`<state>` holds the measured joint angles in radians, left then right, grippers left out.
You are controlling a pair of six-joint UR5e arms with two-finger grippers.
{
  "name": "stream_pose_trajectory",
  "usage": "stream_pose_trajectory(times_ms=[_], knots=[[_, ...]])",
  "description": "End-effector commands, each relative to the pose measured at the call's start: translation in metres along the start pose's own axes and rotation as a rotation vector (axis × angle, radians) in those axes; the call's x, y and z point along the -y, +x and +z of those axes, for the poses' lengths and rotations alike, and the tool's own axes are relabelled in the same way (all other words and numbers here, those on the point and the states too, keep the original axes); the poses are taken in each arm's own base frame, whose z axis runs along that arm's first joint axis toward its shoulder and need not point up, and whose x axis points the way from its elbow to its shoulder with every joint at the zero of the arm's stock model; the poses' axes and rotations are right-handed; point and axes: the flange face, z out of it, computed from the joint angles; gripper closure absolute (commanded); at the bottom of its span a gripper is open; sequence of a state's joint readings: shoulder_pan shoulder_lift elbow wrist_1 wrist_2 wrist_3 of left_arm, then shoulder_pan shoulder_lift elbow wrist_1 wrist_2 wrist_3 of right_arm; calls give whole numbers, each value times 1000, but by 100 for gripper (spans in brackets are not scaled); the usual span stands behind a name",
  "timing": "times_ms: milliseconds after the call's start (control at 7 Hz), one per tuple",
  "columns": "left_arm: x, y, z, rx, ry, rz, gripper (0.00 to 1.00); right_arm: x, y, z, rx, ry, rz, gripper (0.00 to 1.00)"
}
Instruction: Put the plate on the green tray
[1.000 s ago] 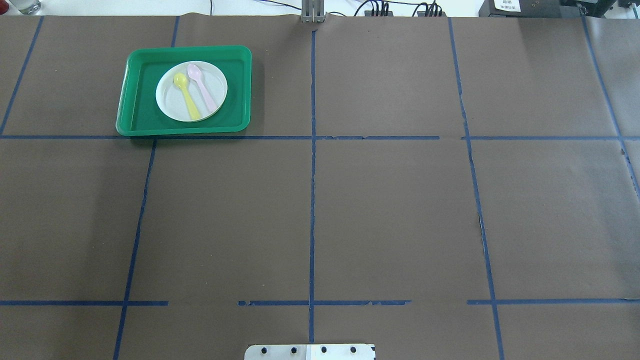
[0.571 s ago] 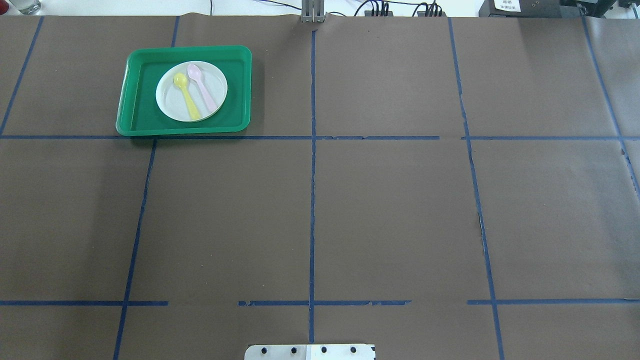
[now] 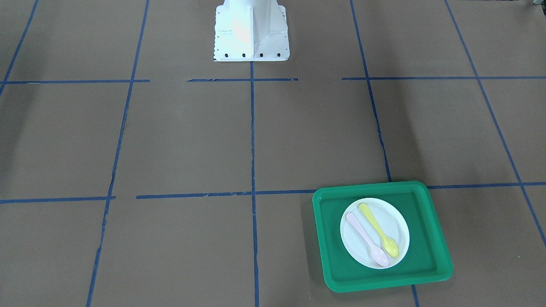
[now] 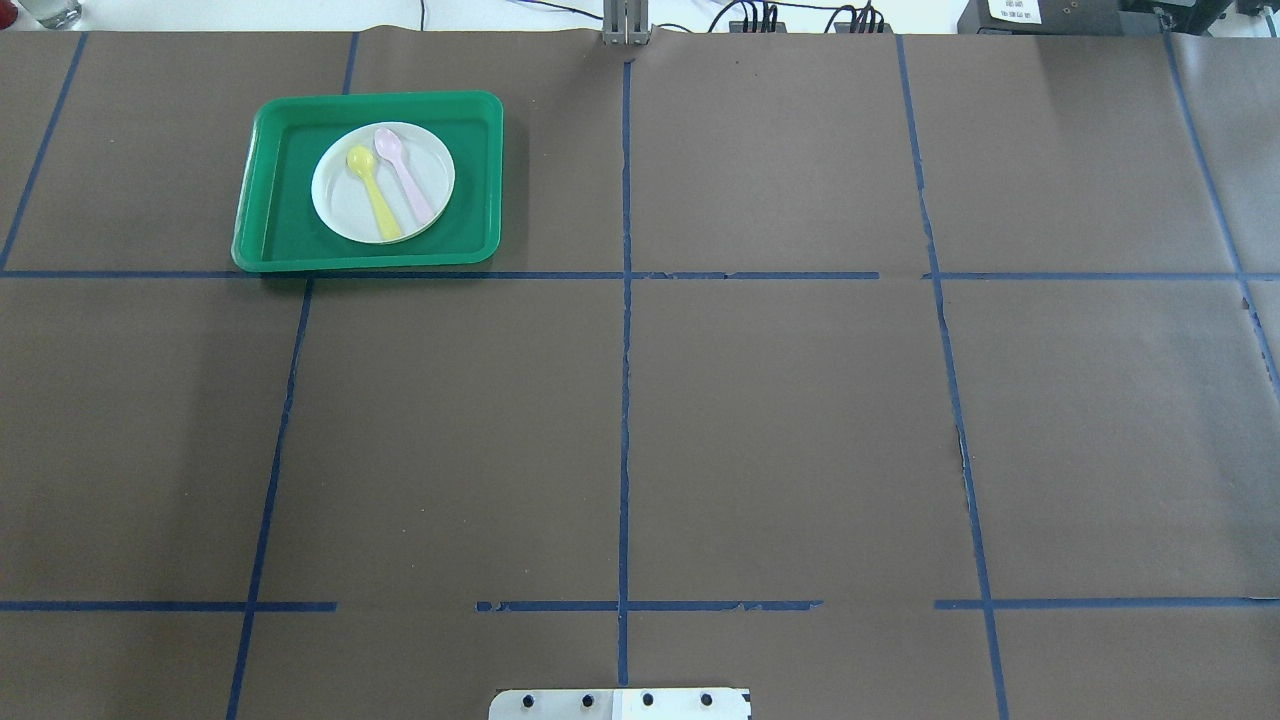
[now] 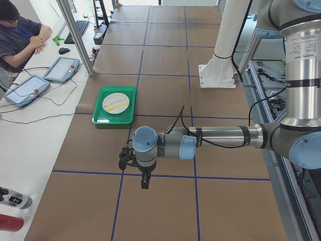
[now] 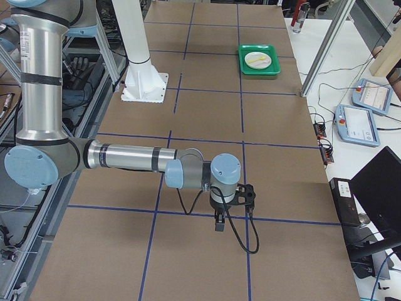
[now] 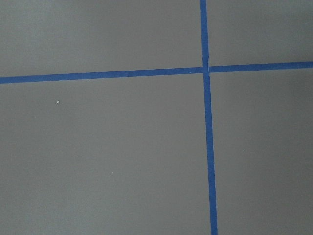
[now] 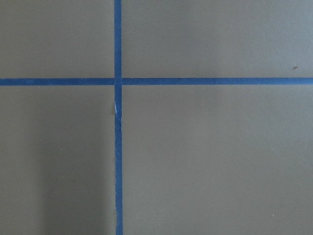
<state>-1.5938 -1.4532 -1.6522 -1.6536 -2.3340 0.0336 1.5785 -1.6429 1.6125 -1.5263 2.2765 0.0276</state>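
Observation:
The white plate lies flat inside the green tray at the far left of the table; it also shows in the front view on the tray. My left gripper hangs above the table well short of the tray, pointing down. My right gripper hangs above the table far from the tray. Neither gripper shows in the overhead, front or wrist views, so I cannot tell whether they are open or shut.
A yellow spoon and a pink spoon lie on the plate. The table is covered in brown paper with blue tape lines. The robot's white base stands at the near edge. An operator sits beyond the table.

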Motion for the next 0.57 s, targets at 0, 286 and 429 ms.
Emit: stream_pose_trajectory(times_ms=[0, 286, 429], knots=[[1, 0, 0, -1, 2, 2, 0, 0, 0, 0, 0, 0, 0, 0], [1, 1, -1, -1, 3, 3, 0, 0, 0, 0, 0, 0, 0, 0], [1, 1, -1, -1, 3, 3, 0, 0, 0, 0, 0, 1, -1, 0]])
